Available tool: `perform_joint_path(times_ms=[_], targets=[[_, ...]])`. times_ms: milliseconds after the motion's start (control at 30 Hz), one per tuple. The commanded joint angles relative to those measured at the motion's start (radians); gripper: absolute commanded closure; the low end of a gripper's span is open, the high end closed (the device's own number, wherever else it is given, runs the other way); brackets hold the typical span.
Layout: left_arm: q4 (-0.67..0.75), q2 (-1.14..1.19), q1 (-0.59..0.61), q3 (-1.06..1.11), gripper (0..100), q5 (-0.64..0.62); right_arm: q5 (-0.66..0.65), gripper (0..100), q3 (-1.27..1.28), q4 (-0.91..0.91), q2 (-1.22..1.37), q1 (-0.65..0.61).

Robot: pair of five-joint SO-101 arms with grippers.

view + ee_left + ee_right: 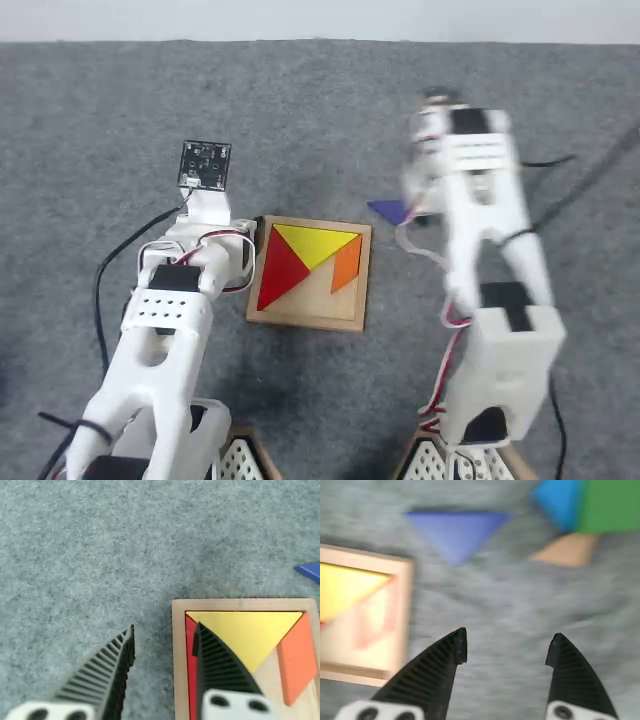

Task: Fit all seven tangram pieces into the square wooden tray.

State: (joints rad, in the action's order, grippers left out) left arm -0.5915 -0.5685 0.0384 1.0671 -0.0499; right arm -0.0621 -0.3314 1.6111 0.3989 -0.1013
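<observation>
Behind the right arm (480,200), the purple triangle (388,210) shows only partly.

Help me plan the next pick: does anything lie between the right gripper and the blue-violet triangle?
Nothing visible does. Bare grey carpet lies between the open right gripper and the blue-violet triangle. The wooden tray sits to one side, the blue piece, green piece and tan piece to the other.

text: none legible | labels: none | numbers: none | signs: none
</observation>
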Motion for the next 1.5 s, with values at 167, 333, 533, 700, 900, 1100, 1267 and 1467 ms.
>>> perform_joint_path(times_ms=[167, 333, 533, 700, 900, 1100, 1267, 1467], targets=[[0.023, -0.038, 0.003, -0.015, 81, 0.008, -0.184, 73.6, -0.048, -0.119, -0.024, 0.101], [0.023, -0.038, 0.003, -0.012, 81, 0.008, -0.183, 73.5, -0.051, -0.265, 0.033, 0.085], [0.023, -0.038, 0.003, -0.012, 81, 0.008, -0.152, 73.5, -0.052, -0.461, 0.110, 0.081], [0.025, -0.038, 0.002, -0.012, 81, 0.008, -0.103, 73.5, -0.052, -0.530, 0.150, 0.059], [0.025, -0.038, 0.002, -0.012, 81, 0.008, -0.100, 73.5, -0.052, -0.513, 0.182, 0.056], [0.025, -0.038, 0.002, -0.012, 81, 0.008, -0.106, 73.5, -0.052, -0.476, 0.194, 0.074], [0.025, -0.038, 0.002, -0.012, 81, 0.008, -0.110, 73.6, -0.052, -0.464, 0.257, 0.131], [0.025, -0.038, 0.002, -0.012, 81, 0.008, -0.110, 73.9, -0.052, -0.443, 0.292, 0.189]])
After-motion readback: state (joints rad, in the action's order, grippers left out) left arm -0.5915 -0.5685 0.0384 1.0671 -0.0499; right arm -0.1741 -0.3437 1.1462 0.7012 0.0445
